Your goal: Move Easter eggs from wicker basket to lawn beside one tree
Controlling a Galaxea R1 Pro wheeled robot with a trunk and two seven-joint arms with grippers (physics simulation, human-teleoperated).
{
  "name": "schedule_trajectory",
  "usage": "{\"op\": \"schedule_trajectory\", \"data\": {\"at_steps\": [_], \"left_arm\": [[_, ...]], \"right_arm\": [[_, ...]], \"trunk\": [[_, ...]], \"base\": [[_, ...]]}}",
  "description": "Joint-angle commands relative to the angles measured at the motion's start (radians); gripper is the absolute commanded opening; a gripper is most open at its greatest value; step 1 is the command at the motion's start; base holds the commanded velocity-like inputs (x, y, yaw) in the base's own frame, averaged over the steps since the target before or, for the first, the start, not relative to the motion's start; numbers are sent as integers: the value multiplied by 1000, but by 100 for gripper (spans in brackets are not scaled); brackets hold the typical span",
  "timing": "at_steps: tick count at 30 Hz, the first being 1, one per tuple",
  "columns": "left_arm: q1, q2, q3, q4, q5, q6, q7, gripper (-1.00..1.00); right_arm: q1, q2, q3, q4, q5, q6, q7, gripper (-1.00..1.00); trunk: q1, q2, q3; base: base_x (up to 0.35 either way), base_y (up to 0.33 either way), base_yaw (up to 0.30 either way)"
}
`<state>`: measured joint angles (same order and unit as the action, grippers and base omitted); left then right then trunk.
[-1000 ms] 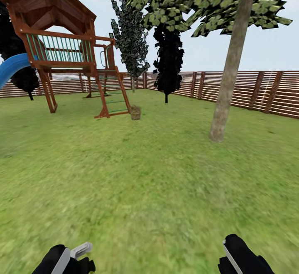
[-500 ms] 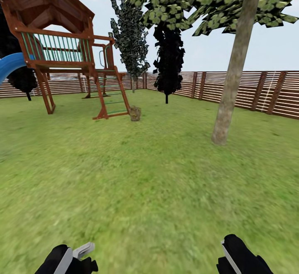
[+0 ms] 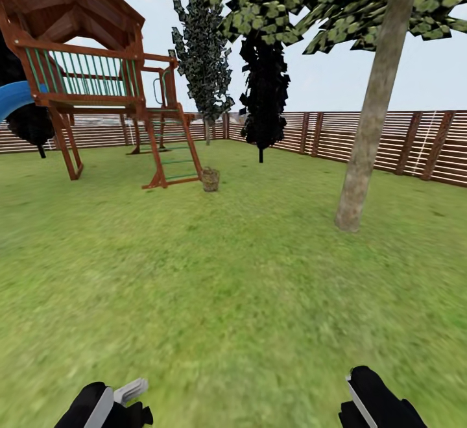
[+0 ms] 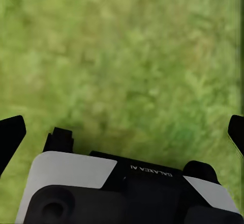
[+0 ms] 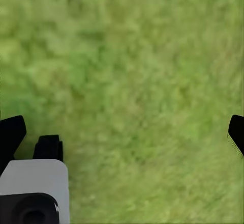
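drove forward, view crept closer | wicker basket (image 3: 210, 179) sat far ahead by play tower (image 3: 91, 71) ladder, tree (image 3: 370, 123) ahead-right | eggs not discernible | left gripper (image 4: 122, 127) and right gripper (image 5: 122, 127) spread wide, empty over lawn (image 3: 233, 298) | kept approaching

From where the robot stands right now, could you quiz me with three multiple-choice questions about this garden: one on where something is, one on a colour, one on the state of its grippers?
1. Where does the wicker basket stand?
A. On the lawn by the foot of the playhouse ladder
B. Against the fence
C. Between the grippers

2. What colour is the slide?
A. Red
B. Blue
C. Yellow

3. How are the left gripper and right gripper in the wrist views?
A. Both shut on eggs
B. One shut, one open
C. Both open with only grass between the fingers

Answers: 1 A, the basket sits on the grass just beside the ladder's base. 2 B, a blue curve shows at the playhouse's side. 3 C, the fingertips sit wide apart at the picture edges, with nothing held.
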<state>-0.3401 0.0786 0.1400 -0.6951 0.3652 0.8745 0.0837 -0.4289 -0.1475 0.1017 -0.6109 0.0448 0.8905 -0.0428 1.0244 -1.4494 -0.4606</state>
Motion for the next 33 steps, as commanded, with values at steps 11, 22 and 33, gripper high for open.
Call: {"op": "schedule_trajectory", "data": {"at_steps": [11,22,33], "left_arm": [[0,0,1,-1,11,4,10,100],[0,0,1,-1,11,4,10,100],[0,0,1,-1,11,4,10,100]], "right_arm": [[-1,-1,4,-1,3,5,0,100],[-1,-1,4,-1,3,4,0,100],[-1,-4,4,-1,5,-46,-2,100]], "trunk": [[1,-1,-1],[1,-1,-1],[1,-1,-1]], "base": [[350,0,0],[350,0,0],[350,0,92]]}}
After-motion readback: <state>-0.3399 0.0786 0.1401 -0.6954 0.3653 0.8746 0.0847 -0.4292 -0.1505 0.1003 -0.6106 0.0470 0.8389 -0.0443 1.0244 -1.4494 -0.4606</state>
